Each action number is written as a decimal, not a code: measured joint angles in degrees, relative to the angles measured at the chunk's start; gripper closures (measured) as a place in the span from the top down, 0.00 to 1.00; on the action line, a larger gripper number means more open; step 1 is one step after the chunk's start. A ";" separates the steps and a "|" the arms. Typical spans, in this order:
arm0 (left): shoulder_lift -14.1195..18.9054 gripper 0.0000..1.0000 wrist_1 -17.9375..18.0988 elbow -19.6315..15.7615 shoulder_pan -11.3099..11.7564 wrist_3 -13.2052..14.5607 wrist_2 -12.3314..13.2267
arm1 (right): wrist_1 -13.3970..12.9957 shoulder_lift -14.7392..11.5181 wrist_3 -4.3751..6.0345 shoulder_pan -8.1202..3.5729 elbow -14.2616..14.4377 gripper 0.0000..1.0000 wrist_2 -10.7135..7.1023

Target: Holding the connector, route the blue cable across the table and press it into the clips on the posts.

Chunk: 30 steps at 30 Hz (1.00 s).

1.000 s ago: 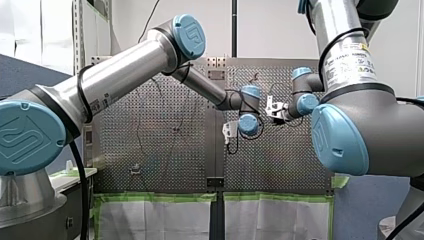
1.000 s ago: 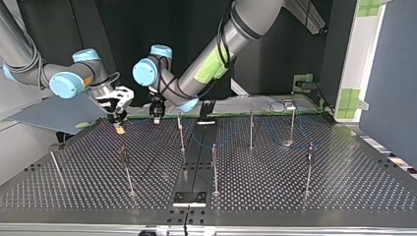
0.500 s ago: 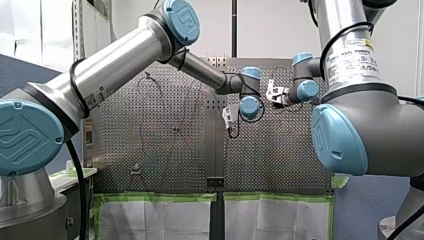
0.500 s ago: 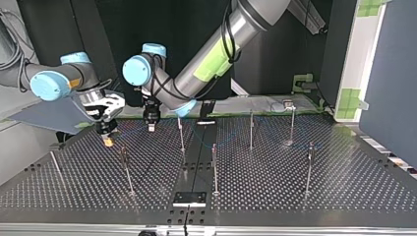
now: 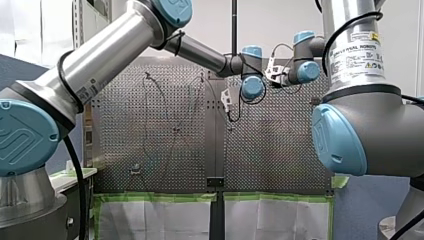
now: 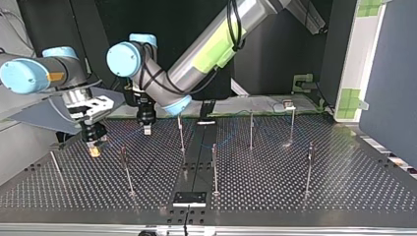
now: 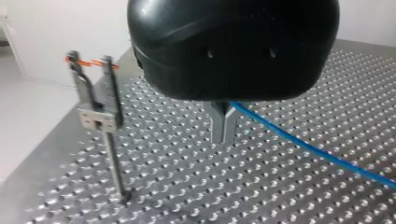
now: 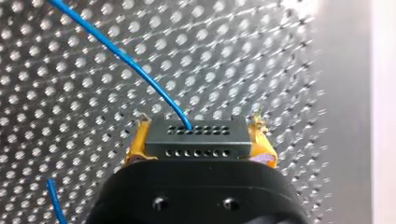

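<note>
Right wrist view: my right gripper (image 8: pixel 200 136) is clamping its yellow pads (image 8: pixel 138 143) on the connector (image 8: pixel 196 144), a dark grey block with two rows of small holes, in front of the perforated table (image 8: pixel 280 56). The blue cable (image 8: pixel 126 60), thin and glossy, is leaving one upper hole and curving away. Left wrist view: my left gripper (image 7: pixel 223 139) is pinching this cable between closed metal fingers (image 7: pixel 216 122), near a clip-topped post (image 7: pixel 112 158).

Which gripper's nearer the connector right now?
Right. My right gripper holds the connector between its yellow pads. My left gripper is apart from it, shut on the cable further along, toward the top view's right.
</note>
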 joint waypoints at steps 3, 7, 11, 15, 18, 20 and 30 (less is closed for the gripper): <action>0.53 0.00 -0.04 0.00 -0.41 0.05 -0.73 | -0.01 -0.25 0.06 0.10 -0.04 0.00 -0.14; 0.91 0.00 0.24 0.05 -0.76 0.20 -0.92 | 0.09 -0.33 0.09 0.16 -0.45 0.00 -0.18; 0.99 0.00 0.62 0.15 -0.88 0.26 -0.94 | 0.14 -0.34 0.10 0.18 -1.25 0.00 -0.21; 0.99 0.00 1.18 0.61 -0.64 0.63 -0.57 | 0.21 -0.35 0.18 0.18 -2.19 0.00 -0.25; 1.00 0.00 2.37 1.52 -0.20 1.16 0.48 | 0.22 -0.35 0.22 0.18 -2.83 0.00 -0.51; 1.01 0.00 3.36 1.97 0.01 1.33 0.98 | 0.25 -0.35 0.17 0.18 -3.15 0.00 -0.92; 1.01 0.00 6.81 2.88 1.29 1.40 2.47 | 0.66 -0.36 -0.08 0.25 -4.05 0.00 -2.02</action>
